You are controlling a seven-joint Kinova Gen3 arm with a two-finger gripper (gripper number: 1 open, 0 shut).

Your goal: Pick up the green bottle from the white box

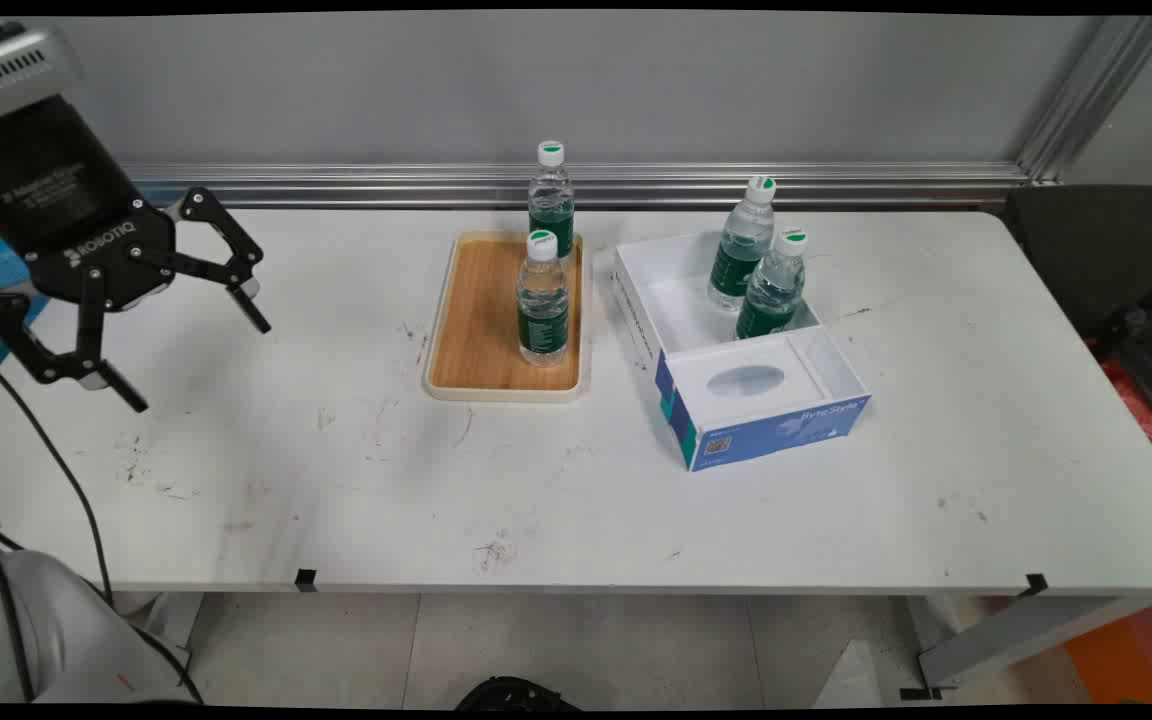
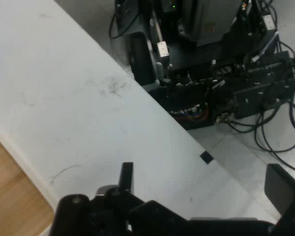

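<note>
Main view: gripper (image 1: pixel 198 360) hangs over the table's (image 1: pixel 576 500) left side, fingers spread wide, holding nothing, touching nothing. Well to its right, a wooden tray (image 1: pixel 481 325) carries two bottles, one behind the other. An open white box (image 1: pixel 736 370) holds two more bottles (image 1: pixel 756 270).

Hand view: gripper (image 2: pixel 201 179) wide open and empty over bare table (image 2: pixel 88 98); tray corner (image 2: pixel 10 196) at lower left. Only here: black electronics and cables (image 2: pixel 226 69) past the table edge.

Hand view cuts off the wooden tray (image 2: pixel 10 196) at the bottom-left corner, only a strip showing, and the end effector (image 2: pixel 201 189) linkage at the bottom edge. In main view the rear tray bottle (image 1: pixel 550 200) is partly hidden behind the front bottle (image 1: pixel 542 300); box lettering (image 1: pixel 829 412) too small to read w/ certainty.
</note>
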